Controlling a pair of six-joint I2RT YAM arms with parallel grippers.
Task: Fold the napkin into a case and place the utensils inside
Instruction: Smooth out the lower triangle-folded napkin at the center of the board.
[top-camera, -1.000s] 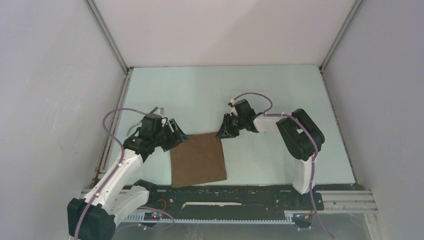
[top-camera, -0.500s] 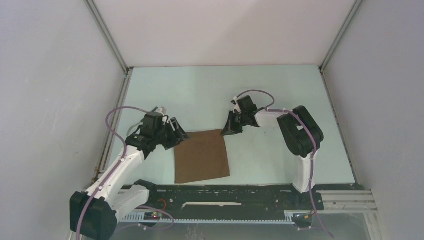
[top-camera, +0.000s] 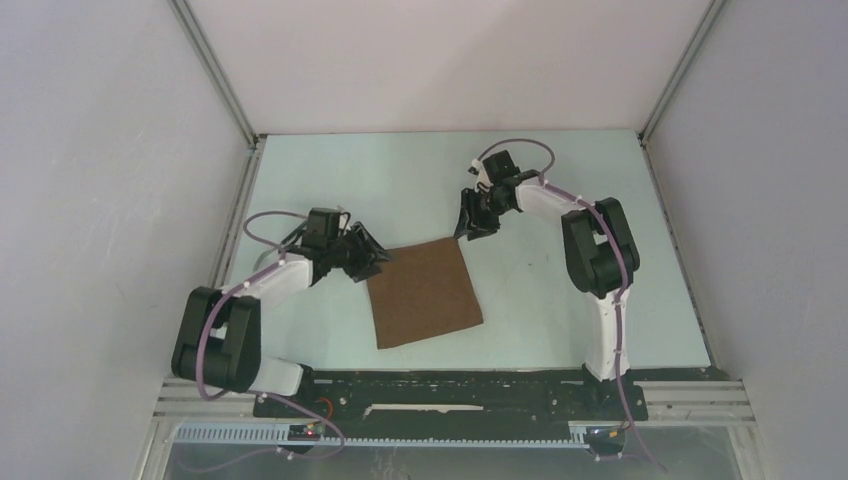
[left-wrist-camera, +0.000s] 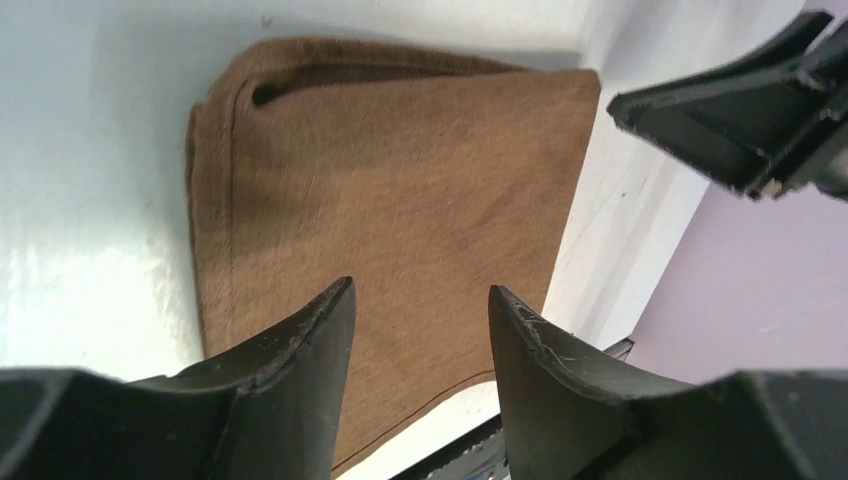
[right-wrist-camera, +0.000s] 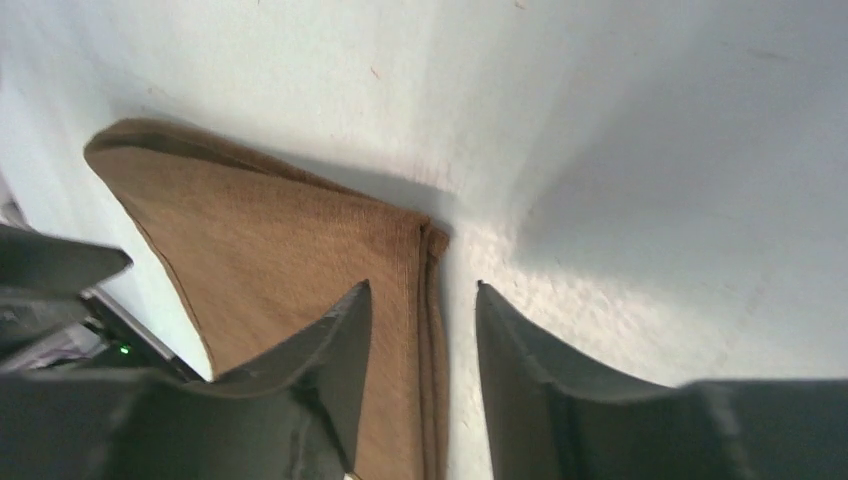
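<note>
Napkin (top-camera: 425, 292) is lying flat on the table (top-camera: 400, 180), already folded to a smaller square. Over the last second it has been sliding away from the near edge and twisting, with both arms reaching farther out.

Left gripper (left-wrist-camera: 420, 290) is sitting at one far corner with jaws spread, nothing pinched. The cloth is showing ahead of and beneath its fingertips.

Right gripper (right-wrist-camera: 420, 285) is hovering with jaws parted, straddling the doubled hem just under its tips and not clamping it.

This is looking like repositioning, with the fold into a case not yet begun. No utensils are showing anywhere.
</note>
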